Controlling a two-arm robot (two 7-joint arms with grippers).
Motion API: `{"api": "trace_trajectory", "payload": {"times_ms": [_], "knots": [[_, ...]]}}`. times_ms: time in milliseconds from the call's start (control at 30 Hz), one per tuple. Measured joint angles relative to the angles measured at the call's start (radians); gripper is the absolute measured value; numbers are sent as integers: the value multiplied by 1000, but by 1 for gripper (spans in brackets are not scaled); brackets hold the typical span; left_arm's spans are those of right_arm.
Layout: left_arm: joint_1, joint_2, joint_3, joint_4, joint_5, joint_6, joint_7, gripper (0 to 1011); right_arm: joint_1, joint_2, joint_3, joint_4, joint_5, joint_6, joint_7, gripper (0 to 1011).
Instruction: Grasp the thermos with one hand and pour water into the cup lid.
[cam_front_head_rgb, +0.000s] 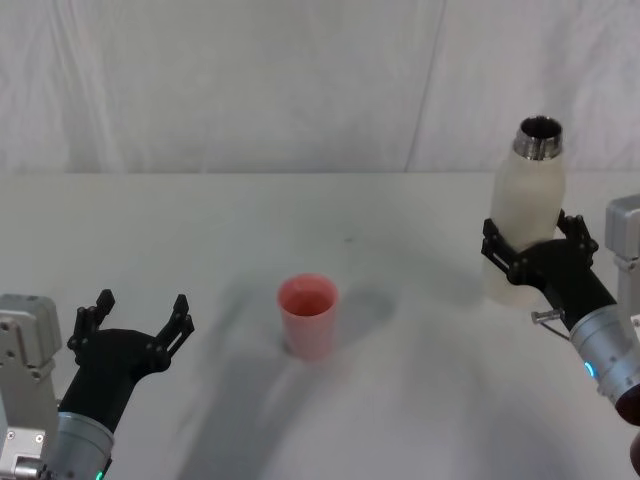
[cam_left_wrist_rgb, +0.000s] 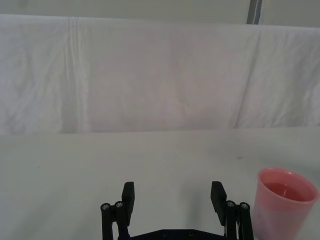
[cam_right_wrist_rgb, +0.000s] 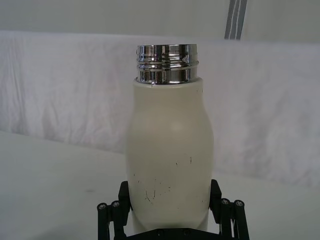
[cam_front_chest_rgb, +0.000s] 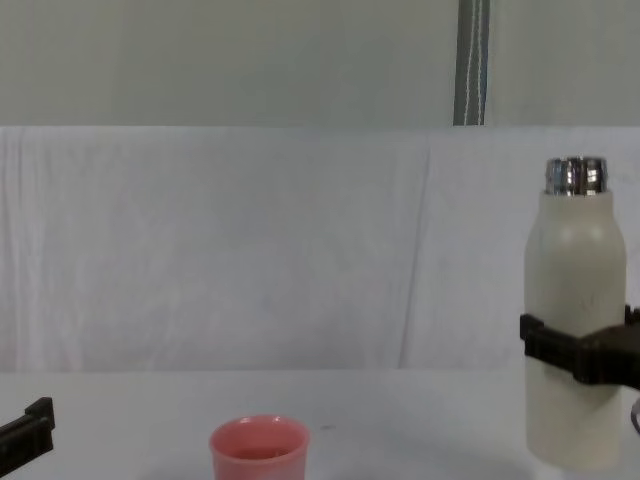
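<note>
Thermos gripped, pouring not yet begun

The right gripper (cam_front_head_rgb: 530, 250) has its jaws closed around the lower body of the upright thermos (cam_front_head_rgb: 527, 215) at the desk's (cam_front_head_rgb: 300, 220) right side; the cup lid (cam_front_head_rgb: 308, 316) stands at the middle, well apart. The left gripper (cam_front_head_rgb: 138, 322) hangs wide open, holding nothing.

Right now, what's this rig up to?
The right gripper has its fingers around the lower body of the upright thermos, which is held uncapped just off the table. The pink cup lid sits mid-table, apart from it. The left gripper waits open near the table's left front.
</note>
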Motion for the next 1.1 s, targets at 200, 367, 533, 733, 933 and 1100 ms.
{"api": "trace_trajectory", "payload": {"times_ms": [200, 367, 533, 733, 933, 1100], "knots": [[0, 0, 0, 0, 0, 0, 0, 1001, 8, 12, -5, -32, -26, 16, -6, 950], [0, 0, 0, 0, 0, 0, 0, 1001, 8, 13, -4, -40, -30, 16, -6, 950], [0, 0, 0, 0, 0, 0, 0, 1001, 7, 18, -4, -35, -40, -9, -6, 950], [0, 0, 0, 0, 0, 0, 0, 1001, 10, 44, -23, -33, -116, -26, -20, 950], [0, 0, 0, 0, 0, 0, 0, 1001, 23, 70, -48, -41, -210, -27, -36, 950], [0, 0, 0, 0, 0, 0, 0, 1001, 40, 86, -72, -46, -291, -41, -49, 950]]}}
